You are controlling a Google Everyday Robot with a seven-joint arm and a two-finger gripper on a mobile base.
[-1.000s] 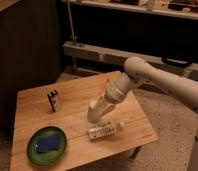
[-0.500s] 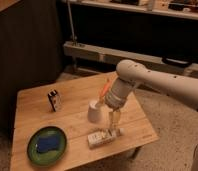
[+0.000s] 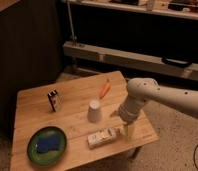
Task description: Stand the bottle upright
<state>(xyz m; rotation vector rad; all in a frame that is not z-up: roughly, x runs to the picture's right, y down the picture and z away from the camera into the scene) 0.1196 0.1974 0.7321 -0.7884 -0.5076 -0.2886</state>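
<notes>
The wooden bench [image 3: 67, 107] fills the lower left of the view, its far corner pointing toward a long pale rail [image 3: 142, 60] that runs in front of dark shelving behind it. My arm [image 3: 167, 97] comes in from the right edge, white and thick, bends at a rounded joint over the bench's right side and drops down toward the near right corner. A green plate [image 3: 32, 150] sits at the near left of the bench with a blue object [image 3: 48, 144] lying in it. The bottle [image 3: 103, 137] lies on its side near the front edge, well right of the plate, its long axis running roughly left to right and slightly uphill toward my arm; it is white with a darker label band. My gripper [image 3: 128, 131] points straight down just beside the bottle's right end, well above the bench, and whether it is spread or pressed together I cannot tell. An upside-down white paper cup [image 3: 94, 111] stands just behind the bottle, apart from it. An orange carrot [image 3: 105, 89] lies farther back, beyond the cup. A small dark-and-white box [image 3: 54, 100] stands upright to the left of the cup, behind the plate.
</notes>
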